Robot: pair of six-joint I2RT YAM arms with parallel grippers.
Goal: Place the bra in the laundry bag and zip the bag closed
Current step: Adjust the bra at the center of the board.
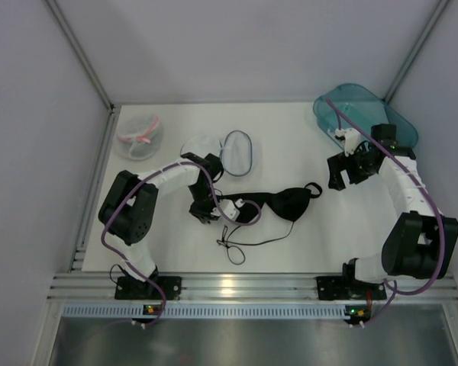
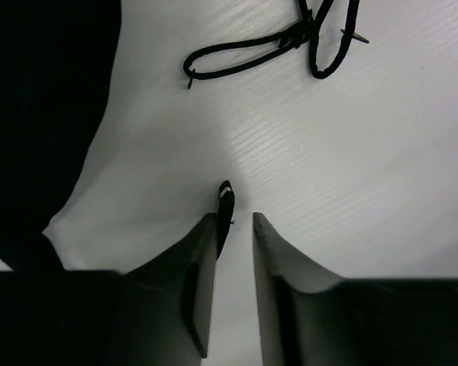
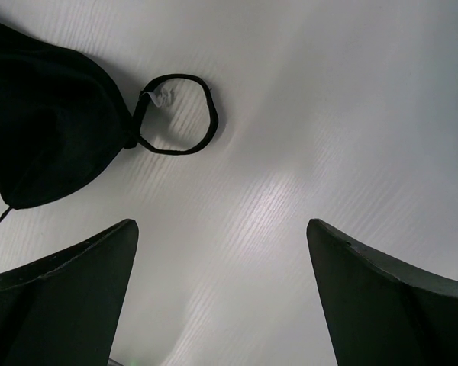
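Well, nearest the arm bases a tangle of thin strap loops [image 1: 233,248] trails off the near side of the bra [image 1: 290,202], which lies flat on the white table [image 1: 320,244], outside the bag. At the bra's left cup the left gripper [image 2: 233,216] has its jaws drawn close, with a strip of bare table showing between them. A strap tip [image 2: 225,197] sits at their mouth against one finger and does not look clamped. To the bra's right, near its end loop, the right gripper [image 3: 221,229] hangs wide open and empty. Beyond the bra, the laundry bag [image 1: 237,152] lies unzipped, its two halves spread apart. Farther off are a pink-rimmed bag [image 1: 140,136] beyond the bra's left end and a teal bin [image 1: 366,114] beyond its right.

The risk I see is that closing on the strap tip alone would lift a single thread. The cups would then drag, swing or slip free, and the loose loops could snag a finger. Only the left wrist camera shows the tip at the jaws. Only the overhead camera shows the bag.
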